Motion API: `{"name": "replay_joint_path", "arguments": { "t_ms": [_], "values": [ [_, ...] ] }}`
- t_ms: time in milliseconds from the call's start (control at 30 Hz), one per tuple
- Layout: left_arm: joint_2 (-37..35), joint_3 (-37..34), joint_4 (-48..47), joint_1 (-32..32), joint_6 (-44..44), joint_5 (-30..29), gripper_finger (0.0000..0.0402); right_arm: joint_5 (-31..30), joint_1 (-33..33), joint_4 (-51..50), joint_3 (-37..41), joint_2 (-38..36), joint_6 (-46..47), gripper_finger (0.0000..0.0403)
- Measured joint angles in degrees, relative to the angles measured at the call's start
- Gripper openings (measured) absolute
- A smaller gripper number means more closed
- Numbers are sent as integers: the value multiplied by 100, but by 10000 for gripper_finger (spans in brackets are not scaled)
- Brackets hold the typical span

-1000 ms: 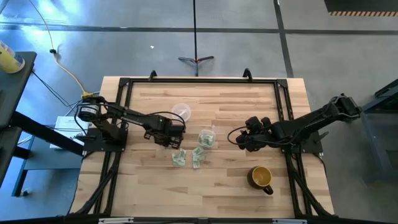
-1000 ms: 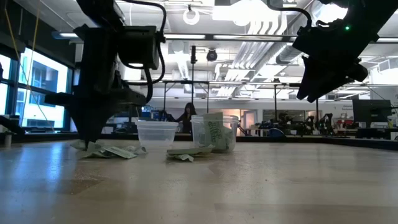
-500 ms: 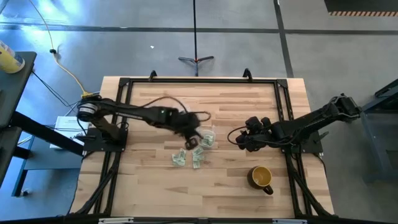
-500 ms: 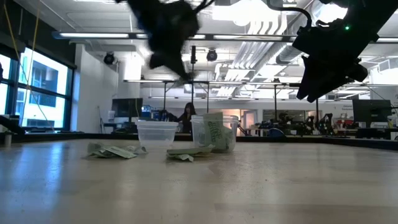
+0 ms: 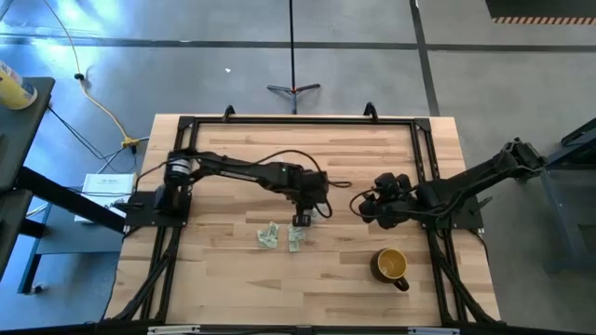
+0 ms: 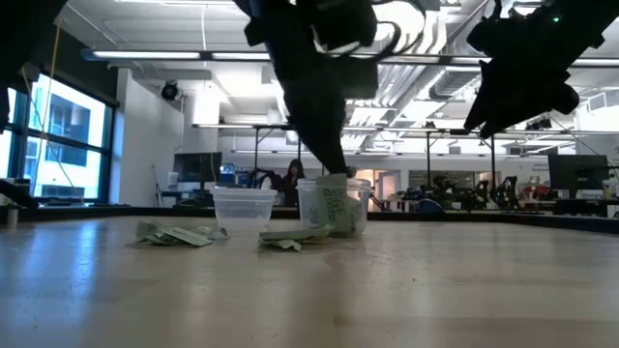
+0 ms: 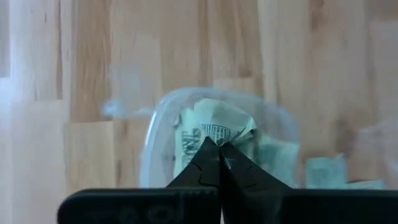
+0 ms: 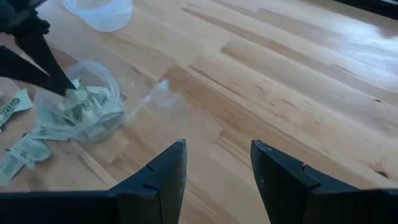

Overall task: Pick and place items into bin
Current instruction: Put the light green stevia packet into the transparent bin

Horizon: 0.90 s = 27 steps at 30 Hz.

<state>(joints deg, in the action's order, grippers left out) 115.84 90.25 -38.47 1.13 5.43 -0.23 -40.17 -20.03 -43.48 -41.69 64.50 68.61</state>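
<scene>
The left gripper (image 7: 219,147) hangs right over the bin (image 7: 214,140), its fingers (image 7: 202,163) clenched on a crumpled pale green item (image 7: 214,127) held at the bin's mouth. The bin, a small clear cup (image 6: 334,206), stands near the middle of the tabletop (image 5: 372,279) and already has several green and white pieces inside. More items (image 5: 269,235) lie loose on the wood just beside the bin. A clear round tub (image 6: 244,207) sits near the bin. The right gripper (image 8: 214,171) waits apart from the bin, above bare wood, fingers (image 8: 163,171) spread with nothing between them. A yellow mug (image 5: 392,265) stands well away from the bin.
</scene>
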Motion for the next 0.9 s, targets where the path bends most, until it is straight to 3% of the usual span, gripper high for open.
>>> {"name": "replay_joint_path", "arguments": {
  "t_ms": [200,600,900],
  "values": [
    [317,114,45,0,452,-13,58,71,0,-81,0,2,42,169],
    [464,101,248,-2,464,-6,46,60,2,-145,0,14,42,169],
    [464,102,-258,-2,136,51,149,14,4,-200,0,14,14,169]
  ]
}}
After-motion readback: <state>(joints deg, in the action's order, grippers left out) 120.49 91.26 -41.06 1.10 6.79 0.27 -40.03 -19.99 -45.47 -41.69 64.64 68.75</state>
